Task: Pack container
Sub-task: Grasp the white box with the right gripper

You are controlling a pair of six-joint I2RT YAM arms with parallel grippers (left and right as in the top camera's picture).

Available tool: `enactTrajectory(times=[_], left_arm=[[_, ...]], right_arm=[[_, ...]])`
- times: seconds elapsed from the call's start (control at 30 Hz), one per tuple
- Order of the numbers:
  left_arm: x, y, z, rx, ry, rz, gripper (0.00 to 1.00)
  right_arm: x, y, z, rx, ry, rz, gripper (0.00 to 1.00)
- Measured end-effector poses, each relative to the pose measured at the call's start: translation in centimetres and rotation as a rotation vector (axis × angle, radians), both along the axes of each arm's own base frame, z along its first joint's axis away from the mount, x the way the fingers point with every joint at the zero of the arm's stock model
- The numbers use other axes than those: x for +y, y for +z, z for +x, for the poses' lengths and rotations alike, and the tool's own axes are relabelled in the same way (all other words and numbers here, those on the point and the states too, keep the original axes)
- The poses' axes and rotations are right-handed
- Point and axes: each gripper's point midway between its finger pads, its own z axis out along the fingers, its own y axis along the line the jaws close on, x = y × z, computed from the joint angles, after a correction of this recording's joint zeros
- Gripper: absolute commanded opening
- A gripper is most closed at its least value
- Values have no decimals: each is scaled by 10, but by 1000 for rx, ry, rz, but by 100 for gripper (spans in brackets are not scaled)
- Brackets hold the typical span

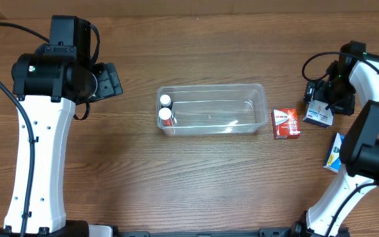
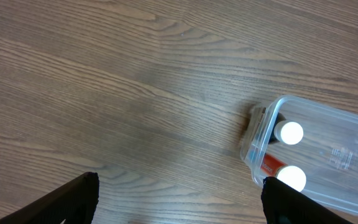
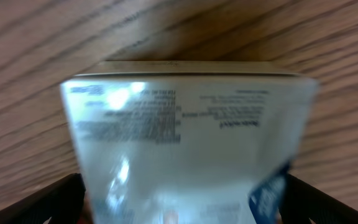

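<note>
Right of the container (image 1: 258, 89) I have the right gripper (image 1: 319, 108) open over a white box (image 3: 185, 143) for packing; left of it, the left gripper (image 2: 180, 190) hangs wide open, empty.

Overhead view bright and even, soft short shadows on the desk (image 1: 196, 178), thin glare streaks on the container (image 1: 229, 108) walls. Left wrist view sharp; both bottle caps (image 2: 289, 132) inside the container blown out white, faint dim patch on the wood left of it. Right wrist view badly blurred: white box (image 3: 185, 155) out of focus, print unreadable, glare patch on its face.
</note>
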Motion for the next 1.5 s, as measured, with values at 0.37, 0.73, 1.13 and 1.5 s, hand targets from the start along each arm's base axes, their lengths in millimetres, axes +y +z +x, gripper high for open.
enactTrajectory(times=[0.37,0.73,1.13,1.5], left_arm=[[0,0,0,0,0,0,86],[0,0,0,0,0,0,86],[0,0,0,0,0,0,86],[0,0,0,0,0,0,85]], right_arm=[[1,-15,-2,30,-1,9,93],[1,-15,-2,31,0,10,86],[1,-15,-3,33,0,9,78],[0,-14,-3,35,-2,9,72]])
